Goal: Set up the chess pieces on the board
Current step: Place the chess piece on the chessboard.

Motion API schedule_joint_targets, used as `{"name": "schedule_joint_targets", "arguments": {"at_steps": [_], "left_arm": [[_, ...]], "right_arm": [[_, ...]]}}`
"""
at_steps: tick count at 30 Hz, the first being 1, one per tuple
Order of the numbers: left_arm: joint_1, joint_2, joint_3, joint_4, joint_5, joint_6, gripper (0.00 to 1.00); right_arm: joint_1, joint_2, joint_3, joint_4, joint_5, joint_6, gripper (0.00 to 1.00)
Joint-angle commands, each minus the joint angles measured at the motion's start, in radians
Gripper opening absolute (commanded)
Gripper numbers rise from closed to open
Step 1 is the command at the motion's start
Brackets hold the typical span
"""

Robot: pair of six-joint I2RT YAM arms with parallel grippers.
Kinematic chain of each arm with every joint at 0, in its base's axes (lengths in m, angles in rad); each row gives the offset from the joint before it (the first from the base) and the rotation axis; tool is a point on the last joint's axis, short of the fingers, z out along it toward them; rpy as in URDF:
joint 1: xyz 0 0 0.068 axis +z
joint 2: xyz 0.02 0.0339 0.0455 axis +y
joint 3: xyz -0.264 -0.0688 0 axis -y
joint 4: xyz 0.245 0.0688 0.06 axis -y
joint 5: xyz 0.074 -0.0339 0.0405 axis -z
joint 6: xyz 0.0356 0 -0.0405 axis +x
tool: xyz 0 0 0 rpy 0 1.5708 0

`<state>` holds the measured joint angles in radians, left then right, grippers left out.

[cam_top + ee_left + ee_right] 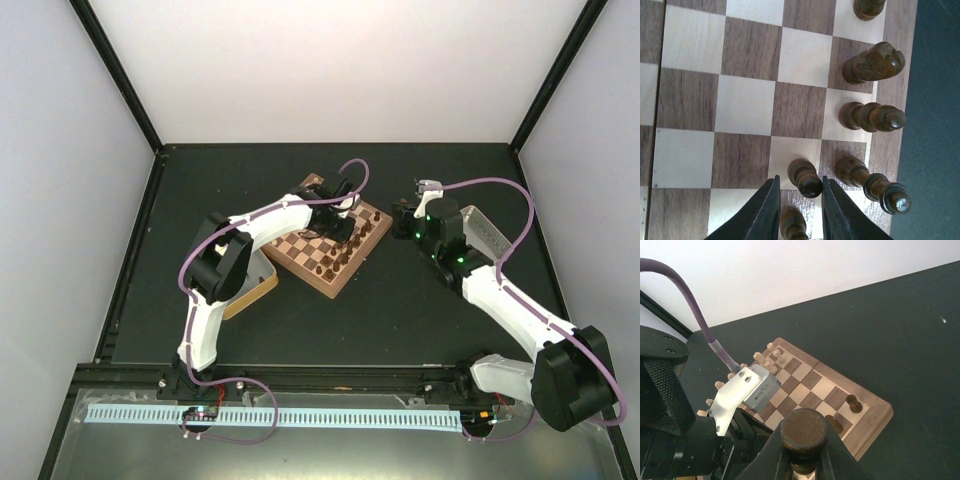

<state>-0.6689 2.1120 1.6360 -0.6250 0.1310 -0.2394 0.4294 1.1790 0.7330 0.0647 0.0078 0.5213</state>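
- The board [332,292] — a wooden checkerboard with a thick rim — is lying cornerwise in the middle of the dark table [400,320], in front of both arms.
- The left gripper [800,182] is hovering over the right half of the board and pointing down. Its two black fingers [765,215] are standing slightly apart on either side of a dark pawn [806,179].
- That pawn is standing upright on a light square. A sliver of square is showing between it and one finger. Whether the other finger is touching it is hard to tell.
- A second dark pawn [792,227] is showing between the same fingers, at the bottom edge of the left wrist view.
- Just beside the first pawn, dark chess pieces [872,116] are lining the edge row next to the rim: a knight-shaped one, a slimmer one, and a taller one with a knob on top.
- The right gripper [802,452] is hanging above the table to the right of the board, apart from it. Its fingers are clamping a dark chessman [802,432] with a round top.
- Pale cream pieces [771,357] are crowding the board's opposite end.
- A tan tray [258,290] is sitting by the left arm, and a grey tray [487,228] is lying next to the right arm.
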Motion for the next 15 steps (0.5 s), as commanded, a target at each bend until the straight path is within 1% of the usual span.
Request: {"name": "schedule_joint_targets", "arguments": {"at_steps": [1,4,7,12,15], "left_arm": [[0.002,0.002,0.056,-0.028,0.011,-0.037,0.27],[0.015,-0.032,0.062,-0.036,0.013,-0.059,0.30],[0.039,-0.089,0.052,-0.024,0.024,-0.087,0.31],[0.085,-0.235,-0.013,0.030,0.063,-0.139,0.32],[0.123,-0.349,-0.089,0.094,0.104,-0.179,0.36]], "right_arm": [[-0.008,0.008,0.035,-0.001,-0.041,-0.013,0.02],[-0.008,0.022,0.051,-0.008,-0.083,-0.038,0.02],[-0.008,0.049,0.066,0.010,-0.163,-0.091,0.02],[-0.007,0.111,0.083,0.097,-0.394,-0.235,0.01],[0.000,0.145,0.083,0.166,-0.507,-0.347,0.01]]}}
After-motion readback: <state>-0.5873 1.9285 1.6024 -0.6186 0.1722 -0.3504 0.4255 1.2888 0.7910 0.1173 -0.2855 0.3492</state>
